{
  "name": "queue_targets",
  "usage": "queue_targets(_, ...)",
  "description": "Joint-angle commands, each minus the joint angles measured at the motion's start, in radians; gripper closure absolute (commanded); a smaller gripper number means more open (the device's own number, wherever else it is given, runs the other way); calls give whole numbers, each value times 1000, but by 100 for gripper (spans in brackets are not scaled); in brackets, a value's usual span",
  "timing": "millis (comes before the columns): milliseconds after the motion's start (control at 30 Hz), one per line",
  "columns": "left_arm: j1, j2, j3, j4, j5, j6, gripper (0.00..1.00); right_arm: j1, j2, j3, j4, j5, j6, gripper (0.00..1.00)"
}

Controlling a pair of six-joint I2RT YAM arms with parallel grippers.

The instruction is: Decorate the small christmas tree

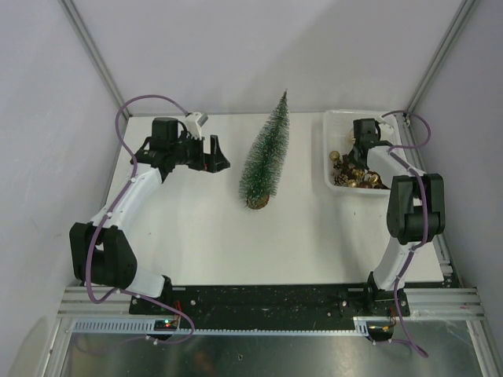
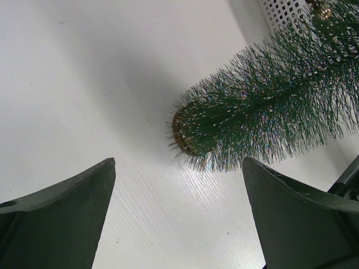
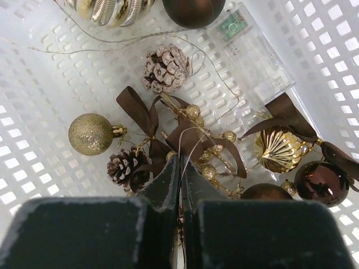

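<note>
The small christmas tree (image 1: 267,153) stands mid-table on its wooden disc base (image 1: 258,202). In the left wrist view its frosted green bristles (image 2: 269,106) and base (image 2: 180,133) lie just beyond my fingers. My left gripper (image 1: 218,154) hovers left of the tree, open and empty (image 2: 179,162). My right gripper (image 1: 364,157) reaches down into the white mesh basket (image 1: 329,149). Its jaws (image 3: 180,161) are shut on the thin hanging loop of a brown ribbon bow ornament (image 3: 190,134) with gold beads.
The basket (image 3: 33,73) also holds a gold glitter ball (image 3: 90,133), two frosted pine cones (image 3: 165,68) (image 3: 124,167), a ribbed gold ornament (image 3: 279,148), brown baubles (image 3: 321,182), and a clear battery box (image 3: 252,50) with thin wire. Enclosure walls surround the table.
</note>
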State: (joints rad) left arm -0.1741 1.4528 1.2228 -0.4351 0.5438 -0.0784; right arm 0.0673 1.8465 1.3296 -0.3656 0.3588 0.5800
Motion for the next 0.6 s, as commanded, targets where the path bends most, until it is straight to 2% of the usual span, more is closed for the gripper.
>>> queue_targets(0,7,-22,7,21,-7,9,0,-3,-86,10,32,-1,7,100)
queue_targets(167,7,-29,7,22,-2,3,0,-2,-271,11,51,-73,4,100)
queue_targets(333,7,-45,7,21,-3,3,0,-1,-451,37,105,-211,-7,100)
queue_targets(567,7,-68,9,21,-7,2,0,60,-546,168,122,-403,-57,100)
